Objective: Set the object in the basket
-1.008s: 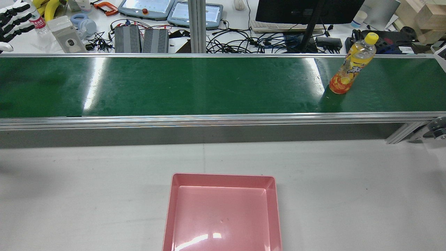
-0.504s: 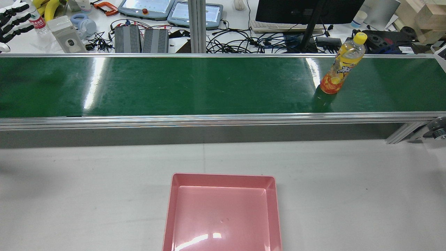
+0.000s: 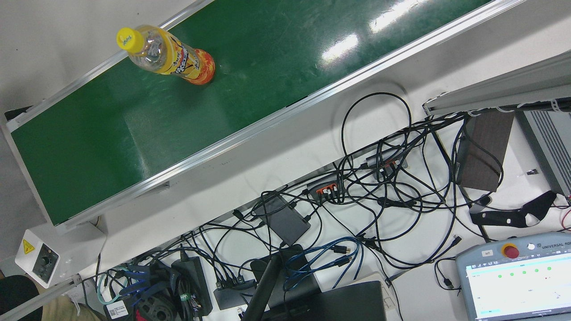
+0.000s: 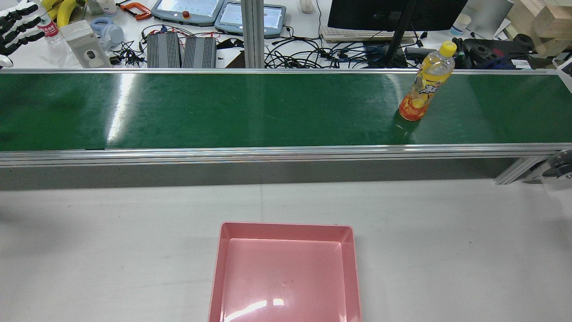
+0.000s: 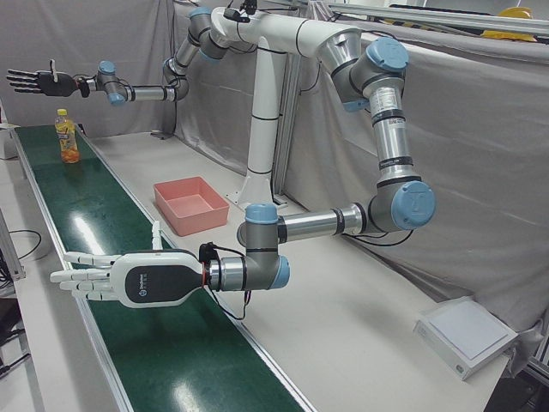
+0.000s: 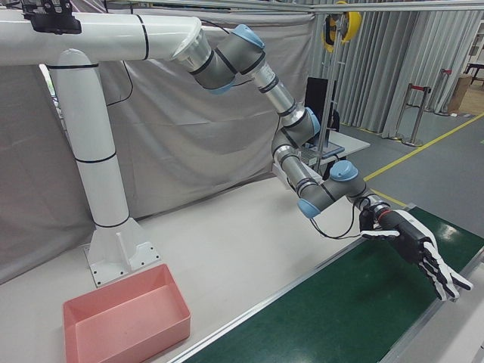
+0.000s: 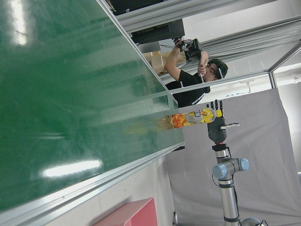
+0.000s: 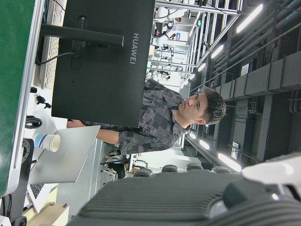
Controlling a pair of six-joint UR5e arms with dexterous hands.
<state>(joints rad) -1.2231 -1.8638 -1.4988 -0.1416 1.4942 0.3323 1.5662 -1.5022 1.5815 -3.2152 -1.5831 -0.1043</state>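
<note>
The bottle, clear plastic with a yellow cap and orange label, stands upright on the glossy green belt toward its right end. The rear view shows the pink basket, smooth and square, on the grey surface at the near edge. The left-front view shows both hands: the left hand and the right hand, fingers spread and empty.

Orange bottle upright on belt (basket empty).
</note>
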